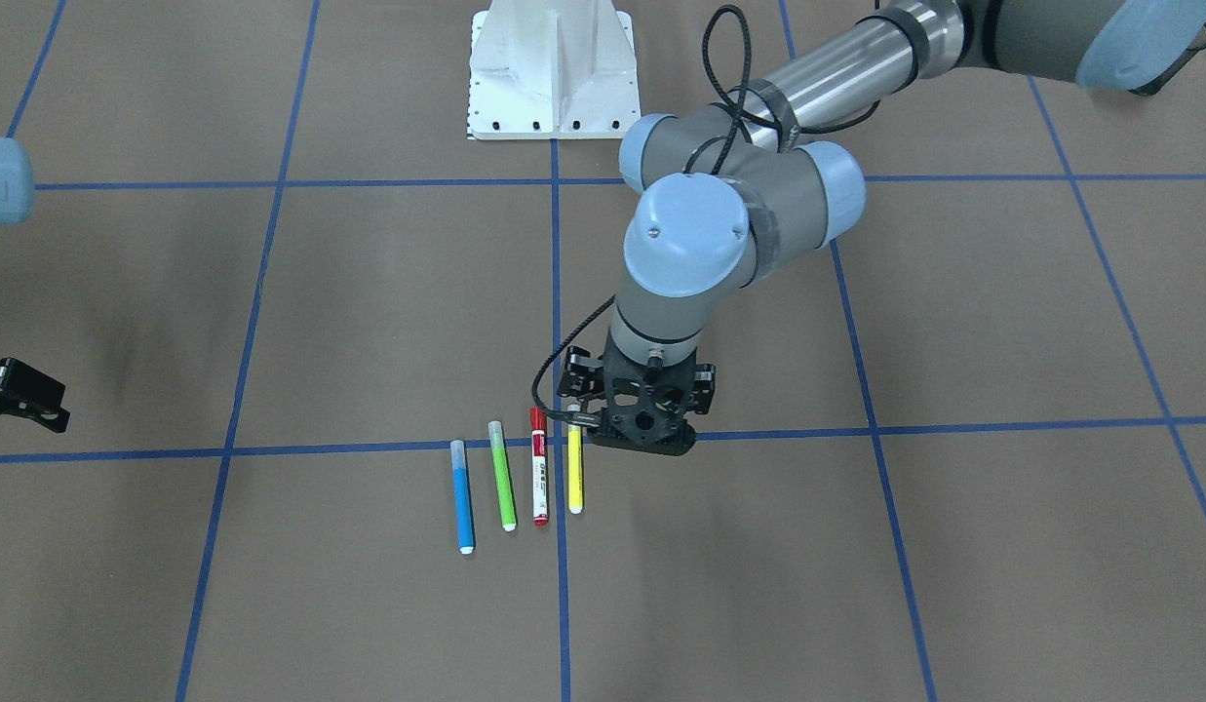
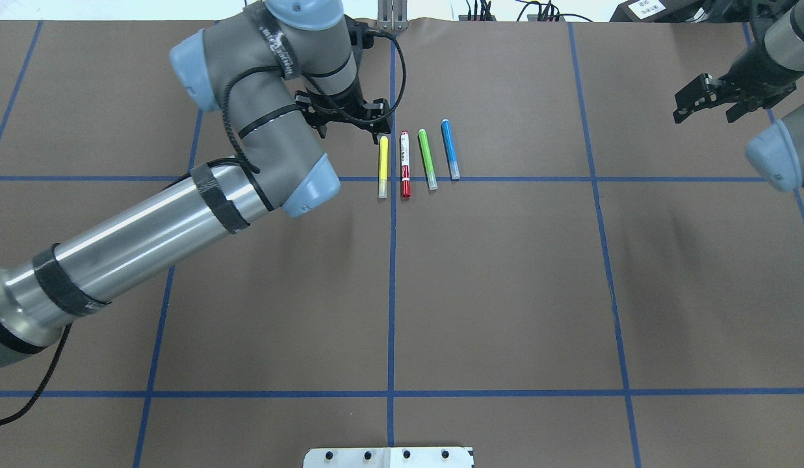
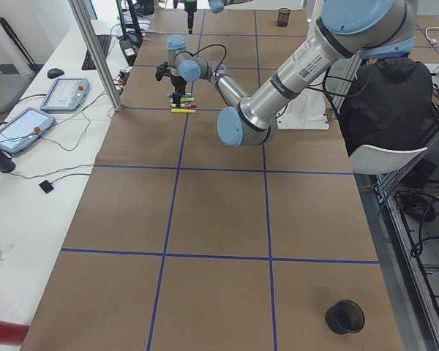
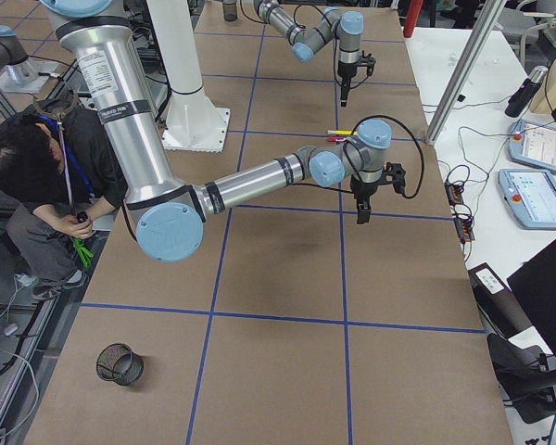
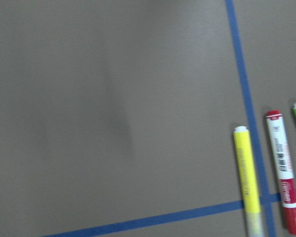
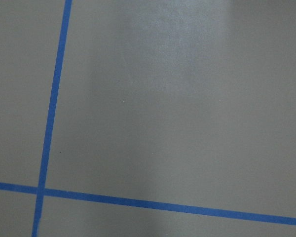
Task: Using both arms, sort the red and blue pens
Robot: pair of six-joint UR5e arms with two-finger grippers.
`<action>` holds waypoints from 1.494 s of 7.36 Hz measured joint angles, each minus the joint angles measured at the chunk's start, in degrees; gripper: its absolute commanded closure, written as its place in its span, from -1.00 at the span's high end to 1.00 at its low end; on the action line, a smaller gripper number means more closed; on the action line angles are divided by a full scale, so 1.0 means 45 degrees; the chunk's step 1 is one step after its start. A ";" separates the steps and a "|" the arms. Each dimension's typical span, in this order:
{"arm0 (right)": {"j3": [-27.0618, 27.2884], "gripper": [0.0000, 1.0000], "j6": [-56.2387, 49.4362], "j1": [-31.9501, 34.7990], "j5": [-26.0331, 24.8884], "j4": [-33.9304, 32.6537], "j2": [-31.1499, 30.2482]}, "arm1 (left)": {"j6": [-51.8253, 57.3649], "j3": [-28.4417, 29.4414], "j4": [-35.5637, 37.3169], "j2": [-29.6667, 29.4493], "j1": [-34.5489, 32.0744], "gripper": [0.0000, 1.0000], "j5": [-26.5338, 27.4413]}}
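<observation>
Four pens lie side by side on the brown table. The red-capped white marker (image 1: 538,468) (image 2: 405,162) (image 5: 283,170) has a yellow pen (image 1: 574,460) on one side and a green pen (image 1: 502,476) on the other. The blue pen (image 1: 462,499) (image 2: 450,149) lies at the row's end toward the right arm. My left gripper (image 1: 645,437) (image 2: 350,120) hangs low over the table just beside the yellow pen, open and holding nothing. My right gripper (image 1: 22,395) (image 2: 708,99) hovers far off near the table's edge, open and empty.
The white robot base (image 1: 554,73) stands behind the pens. A black mesh cup (image 3: 344,316) sits near one table end and another (image 4: 119,363) near the other. A seated person (image 4: 37,176) is beside the base. Blue tape lines grid the table.
</observation>
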 measured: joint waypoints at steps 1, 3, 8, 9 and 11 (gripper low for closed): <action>0.0080 1.00 0.0188 -0.0371 0.0077 0.0008 0.0123 | -0.0416 0.0354 -0.0039 -0.0445 0.0379 0.74 0.0299; 0.0041 1.00 0.0620 -0.0850 0.0130 -0.0001 0.0577 | -0.1060 0.0810 -0.0444 -0.0705 0.0840 0.64 0.0697; 0.0027 1.00 0.1067 -0.1365 0.0152 -0.0008 0.1149 | -0.2140 0.2397 -0.2475 -0.0799 0.1520 0.43 0.1421; 0.0026 1.00 0.1106 -0.1387 0.0152 -0.0008 0.1164 | -0.2325 0.2709 -0.2618 -0.0963 0.1611 0.37 0.1518; 0.0025 1.00 0.1153 -0.1421 0.0152 -0.0008 0.1171 | -0.2443 0.3267 -0.2720 -0.1333 0.1658 0.19 0.1770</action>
